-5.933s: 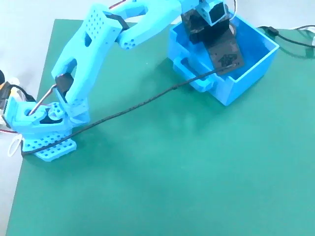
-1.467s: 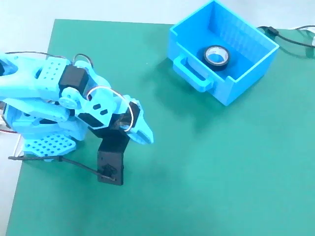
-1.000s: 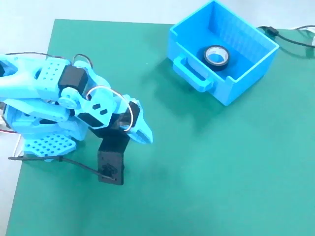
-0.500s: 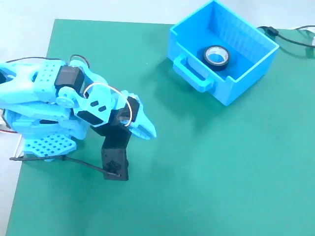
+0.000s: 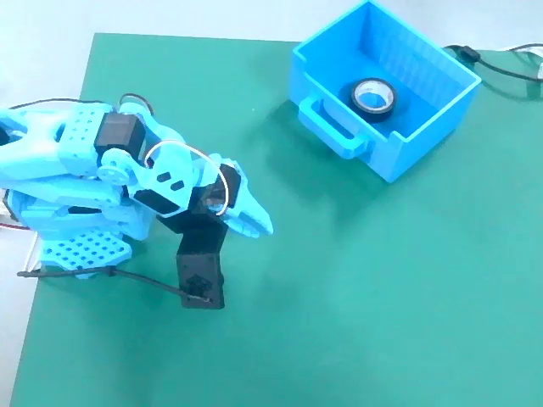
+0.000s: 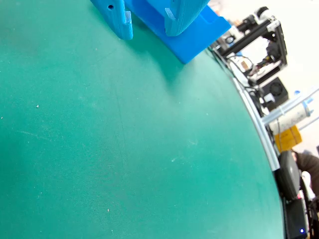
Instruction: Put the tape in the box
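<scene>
In the fixed view the tape (image 5: 373,95), a black roll with a pale core, lies flat on the floor of the blue box (image 5: 405,154) at the top right. My gripper (image 5: 254,222) is far from it, at the left of the green mat, on the folded light-blue arm. It points right and holds nothing. In the wrist view the two blue fingers (image 6: 119,17) enter from the top with a gap between them. Part of the box (image 6: 202,35) shows behind them. The tape is hidden in that view.
The arm's base (image 5: 81,250) stands at the mat's left edge, and a black cable (image 5: 127,278) runs from it to the wrist camera (image 5: 199,275). Another cable (image 5: 501,68) lies across the mat's far edge, right of the box. Workshop gear (image 6: 259,40) stands beyond the mat's far edge.
About six seconds ago the gripper was over the box; since then it has been folded back at the left. In the last second it shifted slightly right. The tape has stayed in the box.
</scene>
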Robot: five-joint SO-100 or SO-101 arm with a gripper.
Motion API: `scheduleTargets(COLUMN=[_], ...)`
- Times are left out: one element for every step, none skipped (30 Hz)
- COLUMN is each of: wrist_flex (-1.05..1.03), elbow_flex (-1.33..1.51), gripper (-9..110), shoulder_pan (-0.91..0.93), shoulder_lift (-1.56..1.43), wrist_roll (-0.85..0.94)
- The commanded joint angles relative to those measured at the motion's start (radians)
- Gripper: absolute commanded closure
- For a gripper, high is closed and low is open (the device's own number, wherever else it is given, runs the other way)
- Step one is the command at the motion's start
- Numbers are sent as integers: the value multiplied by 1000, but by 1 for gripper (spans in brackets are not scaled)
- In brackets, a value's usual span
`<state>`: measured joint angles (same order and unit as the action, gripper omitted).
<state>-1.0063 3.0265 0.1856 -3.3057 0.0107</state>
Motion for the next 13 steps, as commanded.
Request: scheduleTargets(wrist_flex=[-8, -8, -8, -8, -8, -8, -8, -8, -8, -8, -8, -8, -8], elbow_flex=[5, 5, 5, 5, 5, 5, 5, 5, 5, 5, 5, 5, 5], gripper=[94, 94, 94, 94, 94, 94, 94, 94, 94, 94, 94, 94, 94], shoulder_pan=[8, 8, 8, 8, 8, 6, 5, 5, 5, 5, 5, 5, 3], shoulder_lift=[-14, -14, -14, -14, -14, -14, -14, -14, -14, -14, -14, -14, -14], wrist_roll=[9, 9, 9, 9, 9, 11, 11, 11, 12, 14, 14, 14, 14])
